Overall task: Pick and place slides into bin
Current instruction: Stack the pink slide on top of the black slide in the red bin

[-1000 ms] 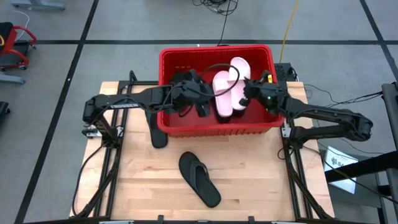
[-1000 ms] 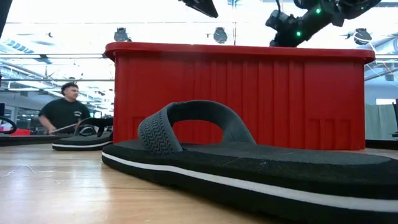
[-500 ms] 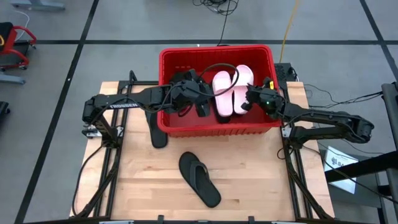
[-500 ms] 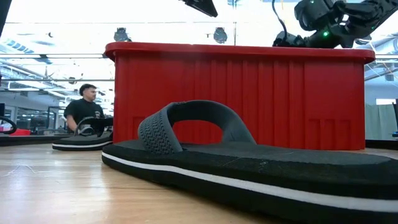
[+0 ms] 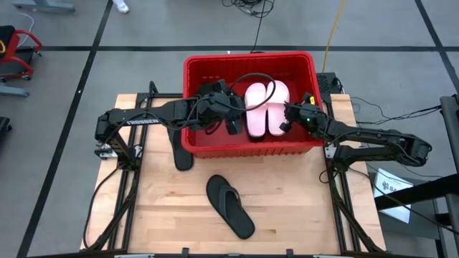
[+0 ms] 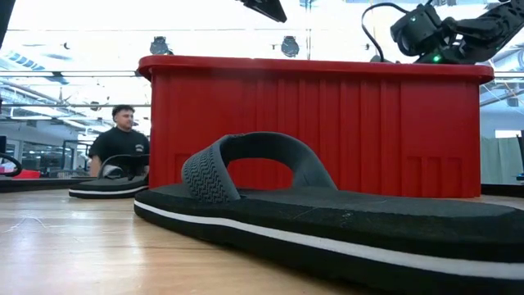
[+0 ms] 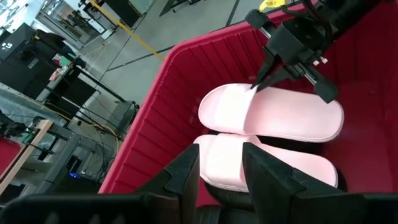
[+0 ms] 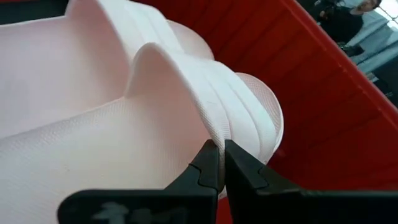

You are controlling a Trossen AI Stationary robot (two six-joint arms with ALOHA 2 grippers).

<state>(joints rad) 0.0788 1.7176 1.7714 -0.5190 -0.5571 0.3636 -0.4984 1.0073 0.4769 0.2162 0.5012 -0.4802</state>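
Slides: two pale pink slides [image 5: 267,109] lie side by side inside the red bin [image 5: 197,72], which stands at the far edge of the wooden table [image 5: 287,208], about midway along it. The right gripper [image 5: 285,119] is down in the bin at the right side of the right-hand pink slide, its fingers [image 8: 211,163] pressed together on the ribbed edge of that slide's strap. The left gripper [image 5: 234,122] hangs in the bin's left half, its fingers [image 7: 186,174] spread, gripping nothing. One black thong slide [image 5: 229,206] lies near the table's middle; another black slide [image 5: 182,153] lies just beside the bin's near-left corner. A person [image 6: 115,147] shows beyond the table
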